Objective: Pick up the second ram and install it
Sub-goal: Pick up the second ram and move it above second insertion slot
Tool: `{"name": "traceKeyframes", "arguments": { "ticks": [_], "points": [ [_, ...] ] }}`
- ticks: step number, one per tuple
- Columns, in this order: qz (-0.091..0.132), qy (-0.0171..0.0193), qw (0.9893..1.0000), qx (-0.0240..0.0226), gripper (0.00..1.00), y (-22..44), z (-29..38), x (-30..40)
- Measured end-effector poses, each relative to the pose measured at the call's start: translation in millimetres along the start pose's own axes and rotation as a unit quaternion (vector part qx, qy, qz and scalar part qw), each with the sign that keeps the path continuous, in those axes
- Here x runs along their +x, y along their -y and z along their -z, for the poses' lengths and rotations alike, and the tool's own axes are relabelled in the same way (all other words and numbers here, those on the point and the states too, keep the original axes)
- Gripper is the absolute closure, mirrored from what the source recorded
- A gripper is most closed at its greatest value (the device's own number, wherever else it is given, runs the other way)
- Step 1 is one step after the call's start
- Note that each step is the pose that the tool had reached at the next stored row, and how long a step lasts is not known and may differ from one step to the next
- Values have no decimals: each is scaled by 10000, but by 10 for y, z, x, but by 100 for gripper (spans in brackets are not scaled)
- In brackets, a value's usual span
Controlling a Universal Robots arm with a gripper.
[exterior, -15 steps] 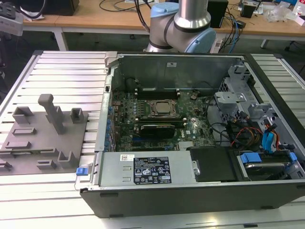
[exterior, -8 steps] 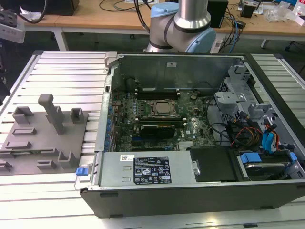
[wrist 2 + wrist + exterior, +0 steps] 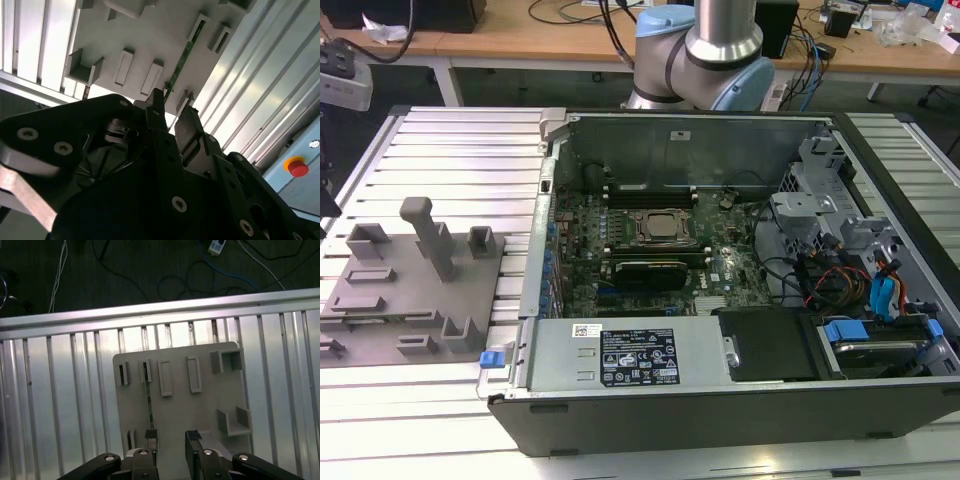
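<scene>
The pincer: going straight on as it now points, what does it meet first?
The pincer would probably first meet the second ram, on edge in the grey holder plate; depth is unclear.

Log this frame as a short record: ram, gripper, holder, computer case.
second ram: on edge in the gray holder plate, not grasped
gripper: fingers open, over the plate, near the ram's end
computer case: lid off, motherboard exposed
status: ram not yet picked up

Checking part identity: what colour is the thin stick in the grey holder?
Green; the second ram shows best in the second wrist view.
</scene>
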State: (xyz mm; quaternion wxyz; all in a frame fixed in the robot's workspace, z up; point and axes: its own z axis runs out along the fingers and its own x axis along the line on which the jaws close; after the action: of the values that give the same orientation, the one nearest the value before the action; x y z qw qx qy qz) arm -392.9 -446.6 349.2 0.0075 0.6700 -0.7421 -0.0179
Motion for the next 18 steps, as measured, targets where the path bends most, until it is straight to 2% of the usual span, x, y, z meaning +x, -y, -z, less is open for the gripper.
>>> {"name": "traceKeyframes", "arguments": {
  "ticks": [18],
  "points": [
    [19,0,10000,0,64,8,-198,10]
  ]
}}
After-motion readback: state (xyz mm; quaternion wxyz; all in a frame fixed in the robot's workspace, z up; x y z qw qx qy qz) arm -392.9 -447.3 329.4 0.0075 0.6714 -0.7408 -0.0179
